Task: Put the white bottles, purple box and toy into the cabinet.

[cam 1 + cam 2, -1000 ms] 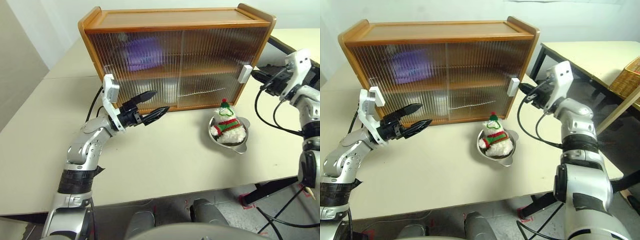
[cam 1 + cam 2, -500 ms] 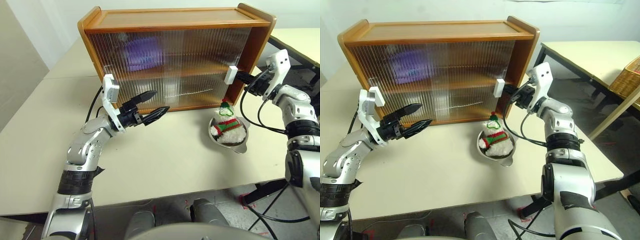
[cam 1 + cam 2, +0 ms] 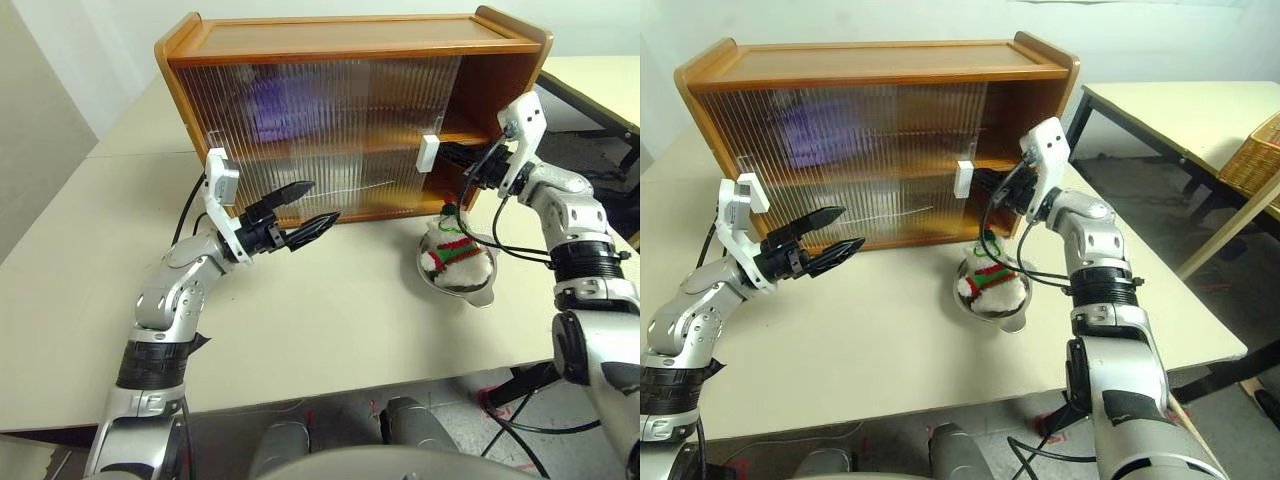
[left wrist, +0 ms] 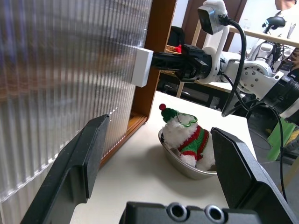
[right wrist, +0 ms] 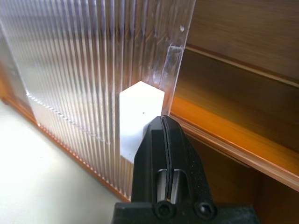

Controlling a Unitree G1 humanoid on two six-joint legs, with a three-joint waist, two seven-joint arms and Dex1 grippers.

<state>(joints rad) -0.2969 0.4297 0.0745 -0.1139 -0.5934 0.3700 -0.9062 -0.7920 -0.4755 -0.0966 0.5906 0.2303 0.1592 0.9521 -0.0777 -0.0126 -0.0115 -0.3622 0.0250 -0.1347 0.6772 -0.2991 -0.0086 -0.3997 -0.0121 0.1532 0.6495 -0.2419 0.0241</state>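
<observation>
Right gripper (image 3: 447,155), fingers shut, has pushed the ribbed translucent sliding door's white handle (image 3: 430,153) leftward, opening the orange-brown wooden cabinet (image 3: 350,40). Purple box (image 3: 283,105) inside; fluffy white plush toy (image 3: 455,250) still in steel bowl (image 3: 470,290). Left gripper (image 3: 305,208) wide, empty.

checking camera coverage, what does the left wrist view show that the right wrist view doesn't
Left wrist view only: the toy in its steel bowl on the table, the left end effector open, and the right arm's body. Right wrist view only: the bare wooden shelf inside the opened cabinet. Both: the ribbed sliding door, its white handle, and the shut right end effector at that handle.
</observation>
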